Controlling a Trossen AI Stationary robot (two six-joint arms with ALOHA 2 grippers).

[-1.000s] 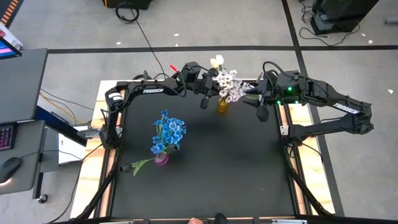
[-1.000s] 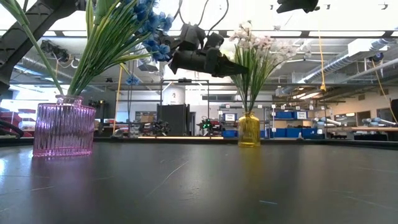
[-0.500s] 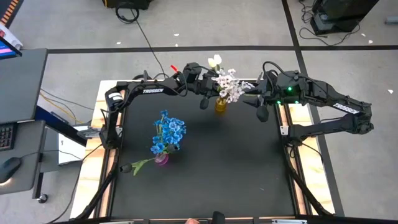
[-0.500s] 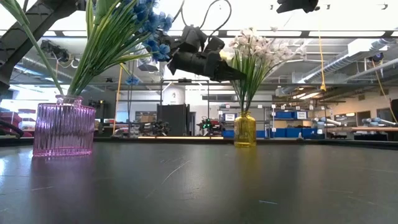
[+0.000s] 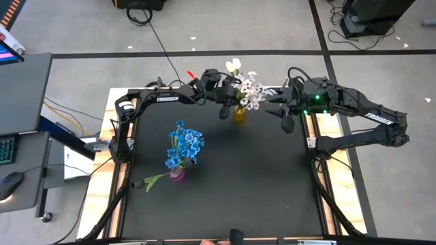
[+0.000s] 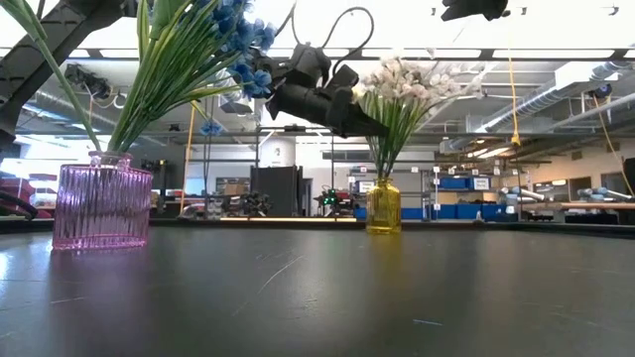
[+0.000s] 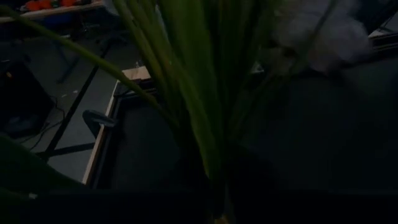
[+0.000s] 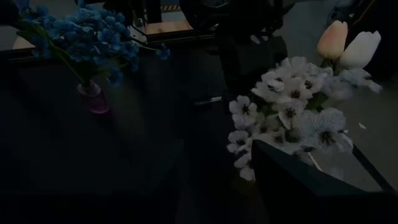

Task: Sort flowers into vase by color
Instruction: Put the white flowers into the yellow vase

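White flowers (image 5: pixel 246 90) in the yellow vase (image 6: pixel 383 206) at the table's (image 5: pixel 225 197) twelve o'clock have slid left (vase too) since a second ago. The left gripper (image 6: pixel 369 126) sits among the stems, grip uncertain. The right gripper (image 5: pixel 278 107), at three o'clock of them, stands wide. The left arm (image 5: pixel 167 99) reads "TROSSEN".

I see left tool (image 5: pixel 230 103) at white flowers (image 5: pixel 246 93) in yellow vase (image 5: pixel 239 113), right tool (image 5: pixel 278 107) beside, blue flowers (image 5: pixel 184 145) in pink vase (image 5: pixel 177 174) on the left part of the surface (image 5: pixel 259 177)
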